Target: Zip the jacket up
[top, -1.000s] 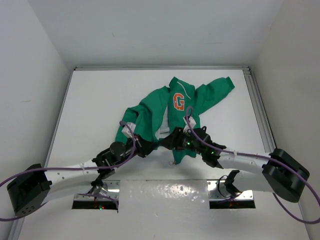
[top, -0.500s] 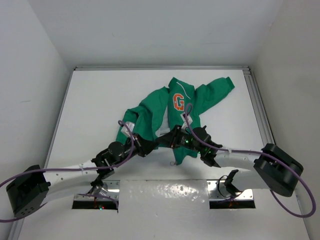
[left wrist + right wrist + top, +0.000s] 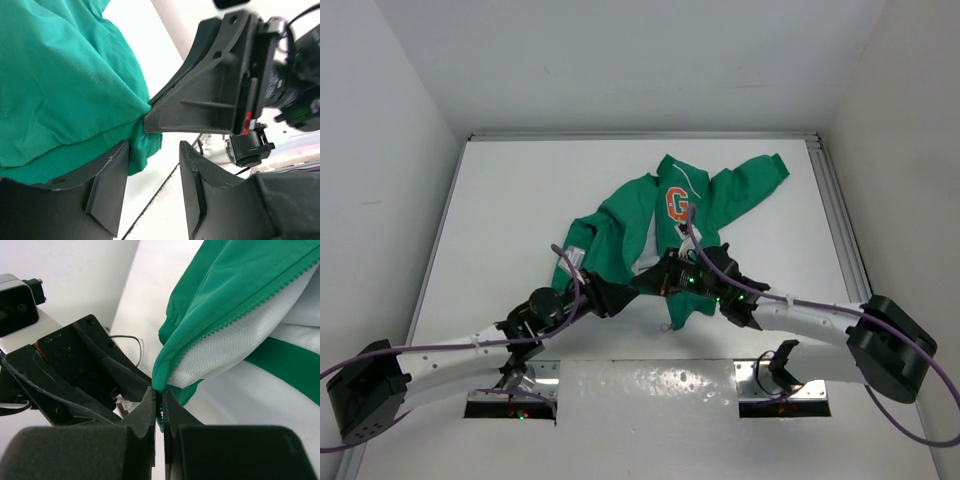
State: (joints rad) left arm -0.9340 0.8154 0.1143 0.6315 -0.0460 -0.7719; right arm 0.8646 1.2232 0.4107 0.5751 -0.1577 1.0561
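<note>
The green jacket [image 3: 655,215] lies unzipped in the middle of the white table, its orange "G" [image 3: 677,205] facing up. At the jacket's near hem my right gripper [image 3: 653,283] is shut on the bottom corner of one zipper edge. The right wrist view shows the green zipper tape and white mesh lining [image 3: 225,340] coming out of the closed gripper [image 3: 160,401]. Just left of that corner my left gripper [image 3: 612,297] is open. In the left wrist view the hem of the jacket [image 3: 60,80] brushes one of the fingers [image 3: 107,182], and its corner is between them.
White walls enclose the table on three sides. A metal rail [image 3: 840,230] runs along the right edge. The arm mounts [image 3: 510,400] sit at the near edge. A purple cable [image 3: 698,250] loops over the jacket's lower part.
The right gripper went from open to shut on the jacket's bottom zipper corner. The left gripper opened, let go of the hem and rose slightly.
</note>
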